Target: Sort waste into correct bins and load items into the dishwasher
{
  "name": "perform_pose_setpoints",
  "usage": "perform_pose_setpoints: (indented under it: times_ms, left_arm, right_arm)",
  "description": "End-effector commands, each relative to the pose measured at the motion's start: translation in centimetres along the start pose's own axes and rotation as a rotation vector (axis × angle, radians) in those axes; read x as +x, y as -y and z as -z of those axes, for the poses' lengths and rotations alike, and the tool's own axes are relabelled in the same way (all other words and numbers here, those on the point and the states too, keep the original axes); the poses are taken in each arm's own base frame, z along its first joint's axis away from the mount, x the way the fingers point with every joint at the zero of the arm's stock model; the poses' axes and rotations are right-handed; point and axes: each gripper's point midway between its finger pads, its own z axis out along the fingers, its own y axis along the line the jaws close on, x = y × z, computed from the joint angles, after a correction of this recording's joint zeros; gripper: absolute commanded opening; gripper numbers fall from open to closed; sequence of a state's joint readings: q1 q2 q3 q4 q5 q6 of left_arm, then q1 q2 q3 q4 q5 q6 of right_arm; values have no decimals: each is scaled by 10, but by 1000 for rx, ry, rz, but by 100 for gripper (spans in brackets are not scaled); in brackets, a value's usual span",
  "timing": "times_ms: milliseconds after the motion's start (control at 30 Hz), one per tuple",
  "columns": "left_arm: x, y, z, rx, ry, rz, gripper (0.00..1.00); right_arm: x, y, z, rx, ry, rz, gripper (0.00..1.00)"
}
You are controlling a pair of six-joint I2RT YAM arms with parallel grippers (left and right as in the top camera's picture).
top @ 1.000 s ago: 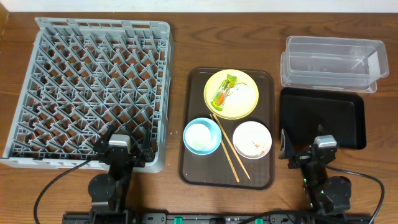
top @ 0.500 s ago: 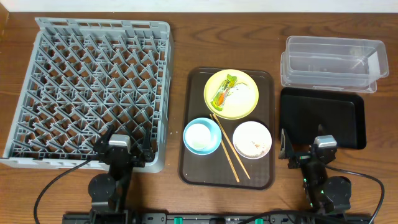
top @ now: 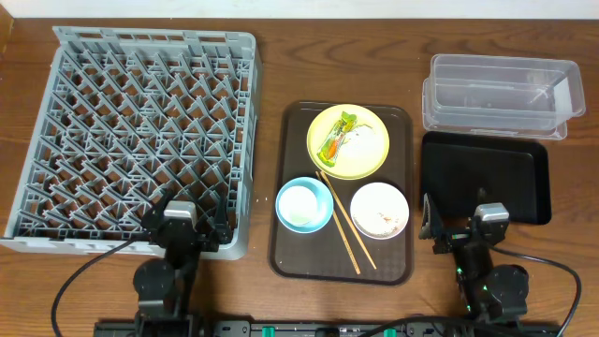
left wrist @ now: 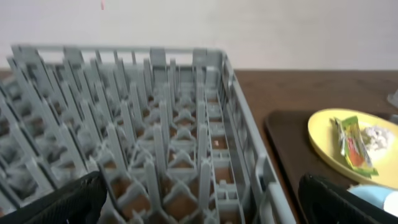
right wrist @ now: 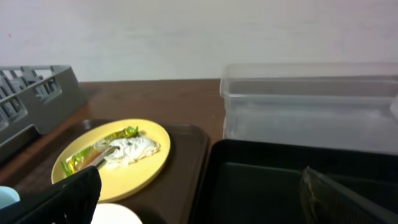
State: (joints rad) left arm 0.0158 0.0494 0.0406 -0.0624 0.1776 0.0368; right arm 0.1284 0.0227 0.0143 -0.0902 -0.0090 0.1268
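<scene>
Wrapper [top: 337, 138] and tissue [top: 361, 139]: on yellow plate [top: 370, 159], brown tray [top: 290, 253], mid table [top: 281, 56]. Left fingers [left wrist: 59, 200], right fingers [right wrist: 59, 198]: spread wide, empty. Advice: pinch wrapper at its edge, clear of tissue, before lifting plate.

The large grey plastic dish rack [top: 140, 131] is sitting at nine o'clock from the brown serving tray [top: 299, 257] carrying the round yellow plate [top: 351, 165], with the clear plastic tub [top: 496, 94] and shallow black tray [top: 482, 173] lying at three.
</scene>
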Motion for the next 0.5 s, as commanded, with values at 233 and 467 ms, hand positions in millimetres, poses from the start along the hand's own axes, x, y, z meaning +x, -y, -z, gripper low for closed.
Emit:
perform_pose_setpoints:
  times_ms: [233, 467]
  left_arm:
    - [-24, 4, 4, -2, -192, 150, 100]
    - [-48, 4, 1, -16, -354, 170, 100]
  right_arm:
    - [-32, -7, -6, 7, -114, -24, 99]
    - [-59, -13, -42, 21, -300, -26, 99]
